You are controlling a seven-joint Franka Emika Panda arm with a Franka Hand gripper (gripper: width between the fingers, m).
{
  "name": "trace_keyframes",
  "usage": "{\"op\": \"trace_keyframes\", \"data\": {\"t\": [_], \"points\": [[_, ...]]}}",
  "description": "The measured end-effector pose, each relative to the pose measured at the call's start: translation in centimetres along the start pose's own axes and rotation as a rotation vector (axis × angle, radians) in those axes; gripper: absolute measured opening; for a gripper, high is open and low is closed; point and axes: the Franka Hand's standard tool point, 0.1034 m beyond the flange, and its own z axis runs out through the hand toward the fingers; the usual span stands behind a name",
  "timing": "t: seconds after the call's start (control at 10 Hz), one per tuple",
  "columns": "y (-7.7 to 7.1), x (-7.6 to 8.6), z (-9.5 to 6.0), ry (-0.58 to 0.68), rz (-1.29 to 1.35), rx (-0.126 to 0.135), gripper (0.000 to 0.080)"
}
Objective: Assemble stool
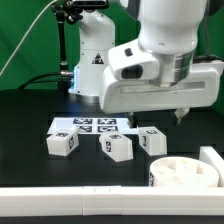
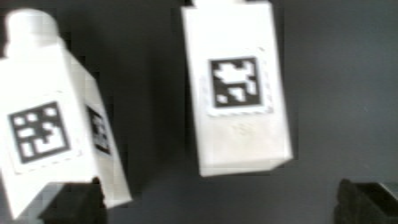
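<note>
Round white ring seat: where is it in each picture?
Exterior view: the round white plastic ring-shaped seat lies low at the exterior view's right, near the picture's bottom edge.
Wrist view: not in it.
Shared landmark: the small white blocky tagged legs on the black table; three show in the exterior view, two close up in the wrist view.

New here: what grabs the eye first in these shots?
The bulky white arm fills the exterior view's upper right, above three small tagged legs in a row on the black table. The ring-shaped seat sits at that view's lower right. In the wrist view, the open gripper hangs over two legs, holding nothing.
</note>
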Motion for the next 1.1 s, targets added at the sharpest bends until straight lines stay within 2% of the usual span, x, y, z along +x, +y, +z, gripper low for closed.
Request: {"op": "trace_keyframes", "data": {"t": [0.4, 0.5, 0.6, 0.7, 1.0, 1.1], "points": [[-0.5, -0.6, 0.7, -0.227, 0.000, 0.004, 0.0648], [-0.7, -0.5, 1.3, -0.261, 0.026, -0.004, 0.0648], [-0.6, -1.1, 1.8, -0.316, 0.025, -0.007, 0.0648], [-0.7, -1.1, 1.8, -0.355, 0.021, -0.001, 0.0648], [-0.7, -0.7, 1.9, -0.344, 0.021, -0.001, 0.0648], [-1.0, -0.7, 2.1, -0.353, 0.052, -0.012, 0.0648]]}}
